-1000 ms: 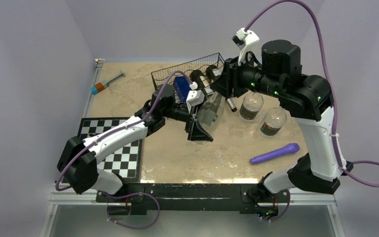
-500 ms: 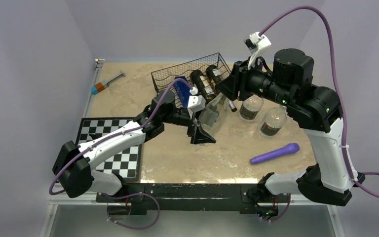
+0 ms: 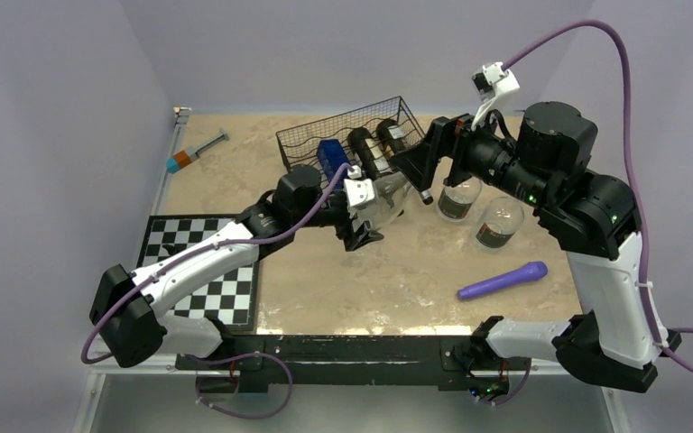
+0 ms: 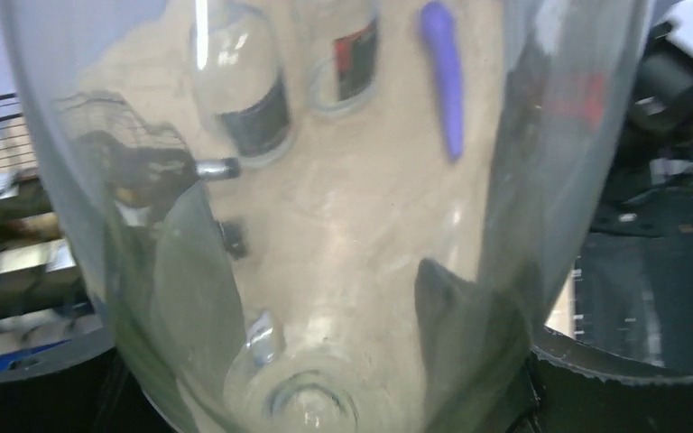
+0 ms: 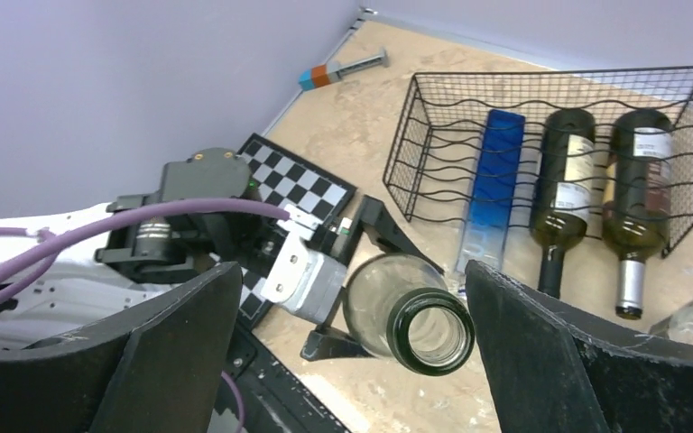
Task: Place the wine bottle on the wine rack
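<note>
Wine bottle (image 3: 386, 200) tilted for racking
Left gripper (image 3: 365, 225) clamps its base; right gripper (image 5: 352, 271) gapes; wine rack (image 3: 338, 122) at 11 o'clock.

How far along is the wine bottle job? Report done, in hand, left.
Done: two dark green glass bottles and a blue bottle lie in the black wire-mesh wine rack. In hand: the left gripper grips the clear glass bottle outside the rack; the right gripper is open, not touching it. Left: laying it in the rack.

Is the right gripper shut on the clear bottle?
No, the right gripper has its fingers wide apart, with a gap showing on each side of the clear bottle.
</note>
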Motion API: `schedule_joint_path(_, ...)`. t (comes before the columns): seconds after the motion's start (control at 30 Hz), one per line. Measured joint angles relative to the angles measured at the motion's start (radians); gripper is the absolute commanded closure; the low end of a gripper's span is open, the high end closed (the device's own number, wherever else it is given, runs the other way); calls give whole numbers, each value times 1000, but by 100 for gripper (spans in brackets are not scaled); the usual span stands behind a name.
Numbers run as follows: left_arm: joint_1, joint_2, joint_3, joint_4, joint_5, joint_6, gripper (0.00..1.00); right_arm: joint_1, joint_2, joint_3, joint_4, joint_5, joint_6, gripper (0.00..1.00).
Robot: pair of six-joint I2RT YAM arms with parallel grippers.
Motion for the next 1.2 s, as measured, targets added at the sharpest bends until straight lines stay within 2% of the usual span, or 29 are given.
schedule_joint_path(0.27,2,-51,17,-44,-220,259,100,0,-44,-10,-13,132,-22,2)
schedule_joint_path(0.33,2,-56,23,-45,-239,332,100,-2,-36,39,-50,158,-20,2)
schedule_joint_path(0.47,2,-55,35,-55,-259,468,100,-7,44,248,-155,179,-18,3)
schedule_joint_path(0.57,1,-55,36,-64,-272,561,100,-14,96,334,-233,169,-18,8)
schedule_joint_path(0.7,1,-54,39,-79,-303,681,100,-33,151,360,-370,116,-18,24)
schedule_joint_path(0.77,1,-41,63,-103,-325,744,100,-37,193,372,-443,85,-20,28)
schedule_joint_path(0.97,2,-3,133,-141,-366,857,100,-39,288,266,-536,-20,-37,44)
schedule_joint_path(1.2,3,9,146,-196,-346,887,100,-43,270,119,-540,-93,-48,43)
